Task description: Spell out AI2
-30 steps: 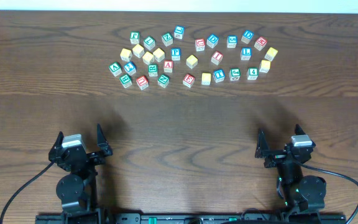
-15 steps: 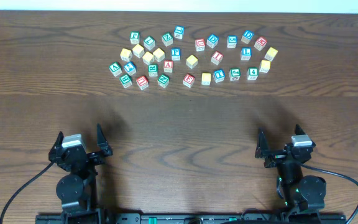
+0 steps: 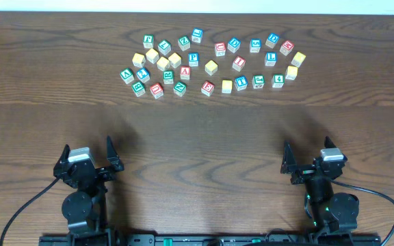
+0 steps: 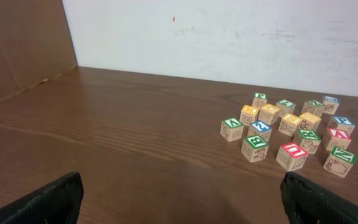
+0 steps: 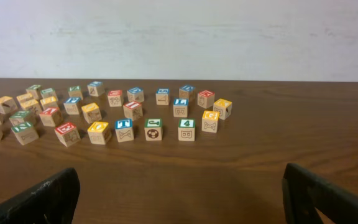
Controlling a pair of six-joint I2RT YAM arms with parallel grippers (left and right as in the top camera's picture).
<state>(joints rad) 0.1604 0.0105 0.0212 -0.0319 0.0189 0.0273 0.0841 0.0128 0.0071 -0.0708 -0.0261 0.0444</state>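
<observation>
letter blocks (image 3: 211, 67) well beyond left gripper (image 3: 87, 145), right gripper (image 3: 308, 145)

Dark wooden table (image 3: 197, 137), a loose cluster of lettered wooden blocks (image 3: 211, 67) near its far edge

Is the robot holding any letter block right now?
No, nothing is held. The left pincer and right pincer are open and empty, away from the letter blocks.

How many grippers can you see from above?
2. The left gripper is at the bottom left of the overhead view, the right gripper at the bottom right. None looks hidden.
</observation>
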